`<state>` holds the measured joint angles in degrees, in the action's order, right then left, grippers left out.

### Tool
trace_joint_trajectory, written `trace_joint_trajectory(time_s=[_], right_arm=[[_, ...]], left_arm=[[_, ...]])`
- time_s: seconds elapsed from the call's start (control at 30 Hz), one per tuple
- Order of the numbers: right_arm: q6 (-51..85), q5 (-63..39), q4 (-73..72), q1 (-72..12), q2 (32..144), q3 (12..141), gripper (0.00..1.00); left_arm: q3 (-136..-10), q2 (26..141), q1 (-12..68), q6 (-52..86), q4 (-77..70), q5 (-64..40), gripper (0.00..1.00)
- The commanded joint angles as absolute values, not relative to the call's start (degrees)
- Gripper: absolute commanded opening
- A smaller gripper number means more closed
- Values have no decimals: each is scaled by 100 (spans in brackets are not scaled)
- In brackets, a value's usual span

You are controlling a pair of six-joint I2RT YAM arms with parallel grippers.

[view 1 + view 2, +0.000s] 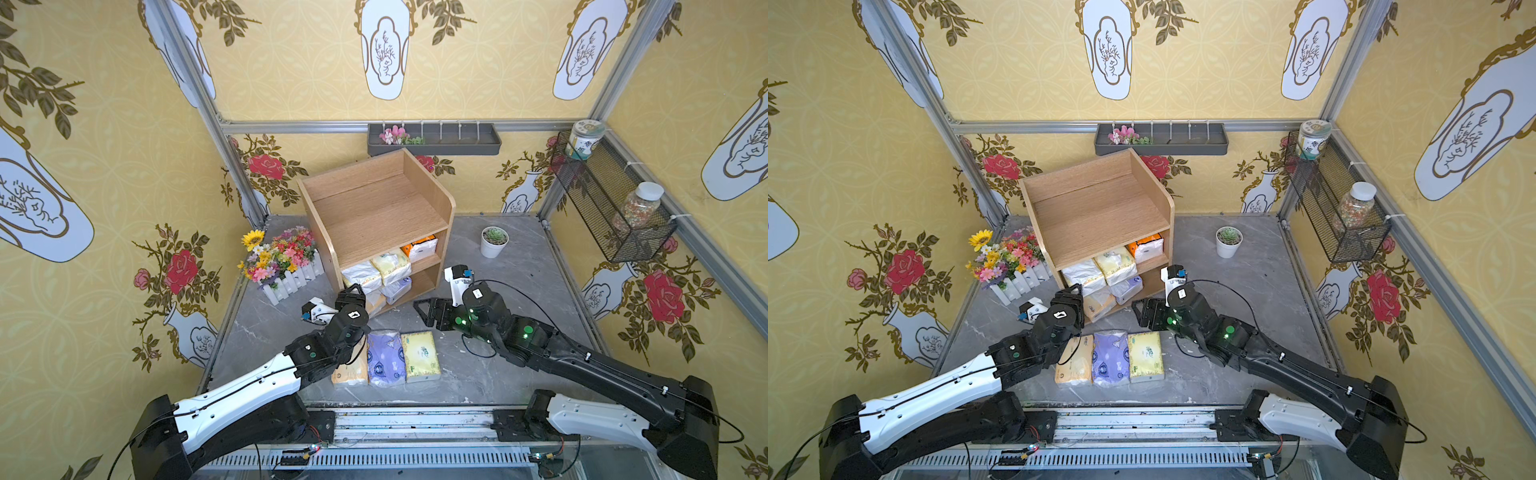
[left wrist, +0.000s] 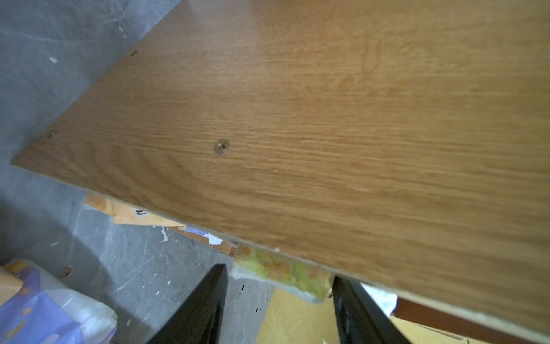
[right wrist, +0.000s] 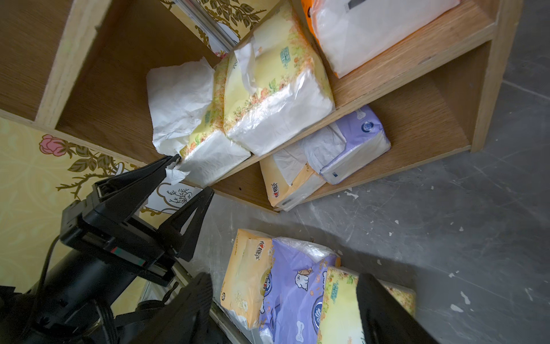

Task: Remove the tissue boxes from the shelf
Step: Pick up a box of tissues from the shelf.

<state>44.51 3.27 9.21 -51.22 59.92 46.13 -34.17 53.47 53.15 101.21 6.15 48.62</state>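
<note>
The wooden shelf (image 1: 376, 208) stands mid-table. Its middle tier holds two pale yellow tissue boxes (image 3: 276, 89) and an orange-and-white one (image 1: 422, 247). A lavender pack (image 3: 354, 143) and a tan pack (image 3: 293, 181) lie on the bottom tier. Three more packs lie side by side on the table: tan (image 1: 351, 370), lavender (image 1: 386, 359), pale yellow (image 1: 422, 355). My left gripper (image 1: 353, 292) is open at the shelf's left front corner, its tips astride the end of the leftmost yellow pack (image 2: 282, 274). My right gripper (image 1: 419, 312) hangs open and empty before the shelf.
A flower box with a white fence (image 1: 282, 259) stands left of the shelf, and a small potted succulent (image 1: 493, 241) to its right. A dark wall tray (image 1: 434, 139) and a wire basket with jars (image 1: 611, 199) hang on the walls.
</note>
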Motion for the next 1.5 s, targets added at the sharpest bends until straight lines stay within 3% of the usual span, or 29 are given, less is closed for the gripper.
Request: trace_joint_trajectory(time_s=[0.0, 0.13, 0.27, 1.47], right_arm=[[4360, 390, 879, -5123, 5967, 4614, 80], [4364, 361, 912, -5111, 6003, 4650, 79], [4340, 354, 947, -5106, 6011, 4675, 79], [4359, 254, 1011, -5088, 6027, 4729, 76]], left_arm=[[-3418, 5379, 5294, 10371, 795, 4913, 61], [-3393, 5413, 5273, 10338, 732, 4899, 67], [-3383, 5481, 5267, 10335, 704, 4899, 66], [-3540, 5338, 5251, 10091, 877, 4707, 7]])
